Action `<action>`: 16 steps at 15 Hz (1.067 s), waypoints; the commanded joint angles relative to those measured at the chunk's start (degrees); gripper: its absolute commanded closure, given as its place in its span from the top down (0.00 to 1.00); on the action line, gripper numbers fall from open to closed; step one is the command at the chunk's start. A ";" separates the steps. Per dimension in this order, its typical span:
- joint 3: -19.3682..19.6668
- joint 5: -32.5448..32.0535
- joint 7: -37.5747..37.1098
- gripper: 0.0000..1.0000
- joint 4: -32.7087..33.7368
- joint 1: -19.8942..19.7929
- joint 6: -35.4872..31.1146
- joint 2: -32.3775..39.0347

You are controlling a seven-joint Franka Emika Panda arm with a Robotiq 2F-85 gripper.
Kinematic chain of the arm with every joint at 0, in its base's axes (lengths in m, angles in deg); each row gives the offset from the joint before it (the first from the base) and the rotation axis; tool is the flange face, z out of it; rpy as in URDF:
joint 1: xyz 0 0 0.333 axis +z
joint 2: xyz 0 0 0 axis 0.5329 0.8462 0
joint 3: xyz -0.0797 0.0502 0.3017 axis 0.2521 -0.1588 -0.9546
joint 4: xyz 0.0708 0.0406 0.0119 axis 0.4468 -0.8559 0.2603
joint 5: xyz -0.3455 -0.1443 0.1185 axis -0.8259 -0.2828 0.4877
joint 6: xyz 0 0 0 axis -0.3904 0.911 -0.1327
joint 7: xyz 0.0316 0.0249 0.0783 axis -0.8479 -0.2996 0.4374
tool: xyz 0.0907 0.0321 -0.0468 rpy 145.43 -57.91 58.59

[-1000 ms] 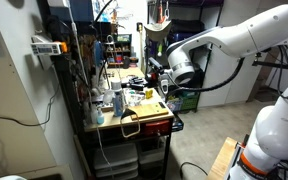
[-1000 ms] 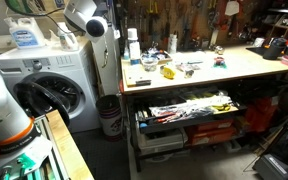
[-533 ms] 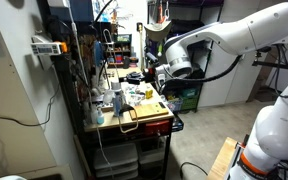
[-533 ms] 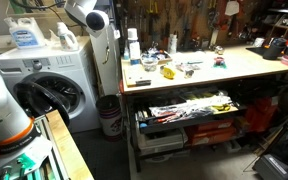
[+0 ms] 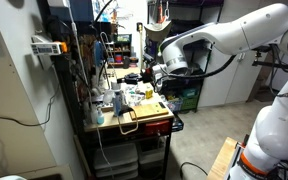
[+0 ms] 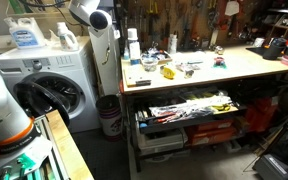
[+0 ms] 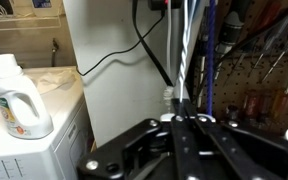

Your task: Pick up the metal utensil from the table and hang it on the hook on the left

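In the wrist view my gripper [image 7: 187, 110] is shut on the metal utensil [image 7: 189, 45], a thin silvery rod that rises straight from between the two black fingers towards the top edge. In an exterior view the gripper [image 5: 152, 72] hangs above the far part of the table [image 5: 149, 126], a bench with a tan top and red front edge. In the other exterior view only the arm's wrist [image 6: 91, 17] shows, high at the left end of the table [image 6: 234, 68]; the fingers and utensil are cut off there. I cannot make out a hook.
A white side panel [image 7: 109, 60] and a pegboard with hanging tools [image 7: 259, 70] stand close ahead. A washing machine [image 6: 54, 85] with a detergent bottle [image 7: 17, 95] stands beside the bench. Bottles and small tools [image 6: 169, 68] crowd the top.
The arm has swung further over the bench towards the pegboard, carrying the utensil. The gripper has stayed shut.
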 commanded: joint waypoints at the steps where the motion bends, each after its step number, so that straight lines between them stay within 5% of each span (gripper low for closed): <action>1: 0.44 -2.80 -3.44 0.01 0.93 0.34 -0.37 1.62; 16: 1.24 -7.08 -9.70 0.01 0.65 -0.03 -0.26 2.55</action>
